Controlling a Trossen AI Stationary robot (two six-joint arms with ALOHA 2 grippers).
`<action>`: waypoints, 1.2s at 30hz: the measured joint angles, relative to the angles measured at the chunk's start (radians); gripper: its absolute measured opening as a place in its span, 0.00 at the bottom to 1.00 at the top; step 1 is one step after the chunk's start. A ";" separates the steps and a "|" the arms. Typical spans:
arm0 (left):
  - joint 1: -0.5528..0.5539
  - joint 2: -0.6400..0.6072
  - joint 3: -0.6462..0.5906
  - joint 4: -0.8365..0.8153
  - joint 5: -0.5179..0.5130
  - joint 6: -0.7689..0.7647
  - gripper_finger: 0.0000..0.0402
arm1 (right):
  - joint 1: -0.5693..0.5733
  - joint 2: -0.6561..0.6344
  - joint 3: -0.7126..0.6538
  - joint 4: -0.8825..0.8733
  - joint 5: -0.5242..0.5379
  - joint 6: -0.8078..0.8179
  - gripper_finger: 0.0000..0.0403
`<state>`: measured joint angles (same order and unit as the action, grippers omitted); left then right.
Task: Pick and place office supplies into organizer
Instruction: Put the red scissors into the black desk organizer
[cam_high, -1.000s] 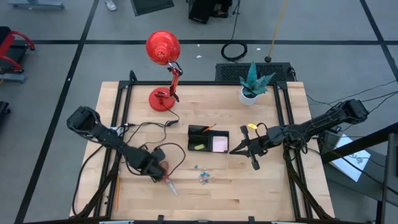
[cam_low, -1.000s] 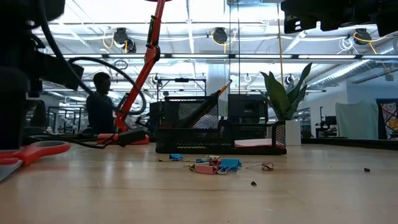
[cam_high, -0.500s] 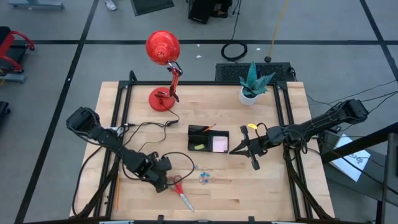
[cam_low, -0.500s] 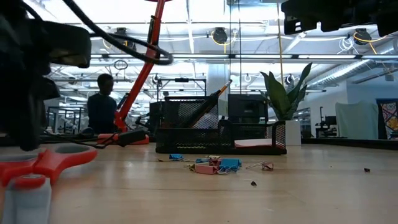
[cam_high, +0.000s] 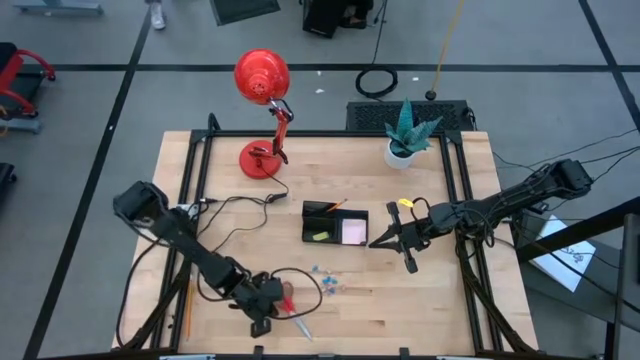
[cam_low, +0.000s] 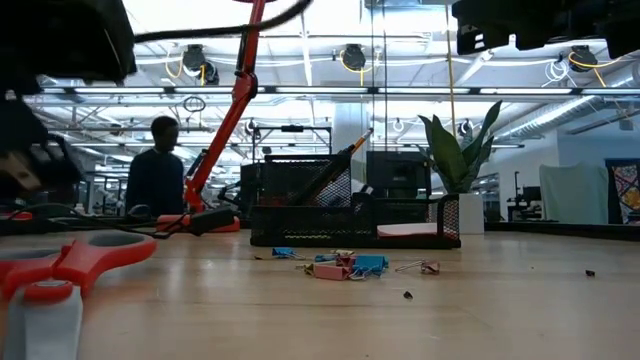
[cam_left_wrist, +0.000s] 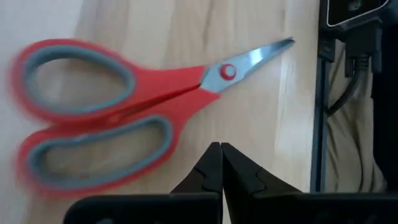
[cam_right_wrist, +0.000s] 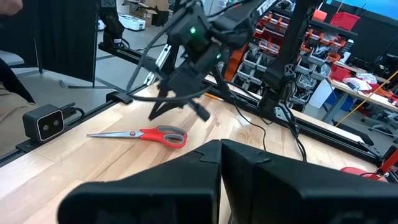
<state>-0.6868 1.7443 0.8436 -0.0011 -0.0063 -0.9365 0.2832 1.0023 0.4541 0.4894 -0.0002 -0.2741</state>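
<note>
The red-handled scissors (cam_high: 291, 308) lie flat and closed on the table near its front edge, blades toward that edge; they also show in the left wrist view (cam_left_wrist: 124, 118) and the low view (cam_low: 80, 258). My left gripper (cam_high: 272, 310) is shut and slants down just left of them, its tips (cam_left_wrist: 221, 149) beside the lower handle and apart from it. The black organizer (cam_high: 335, 224) at mid-table holds an orange pencil (cam_high: 337, 205), a yellow-green piece (cam_high: 319, 236) and a pale pad (cam_high: 353, 231). Small clips (cam_high: 325, 284) lie in front of it. My right gripper (cam_high: 372, 243) waits shut and level to its right.
A red desk lamp (cam_high: 262, 80) stands at the far left and a white plant pot (cam_high: 402, 152) at the far right. A black cable (cam_high: 245, 208) loops across the table beside my left arm. An orange pencil (cam_high: 187, 310) lies along the table's left edge.
My left gripper has moved toward the table's near edge and tipped downward, staying shut. The scissors, partly under it a second ago, slid toward the near edge with the blades swinging that way. They have lain still for the last half second.
</note>
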 joint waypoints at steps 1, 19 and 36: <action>0.000 0.025 0.008 0.024 0.002 0.007 0.00 | 0.000 0.000 0.000 0.000 0.000 0.000 0.00; 0.095 0.236 0.247 -0.038 -0.033 0.229 0.01 | 0.000 0.000 0.000 0.005 0.000 0.012 0.00; 0.138 0.187 0.237 -0.079 -0.099 0.515 0.02 | 0.000 0.000 0.000 -0.001 0.000 0.025 0.00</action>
<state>-0.5490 1.9317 1.0806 -0.0805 -0.1053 -0.4212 0.2832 1.0023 0.4541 0.4889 -0.0006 -0.2490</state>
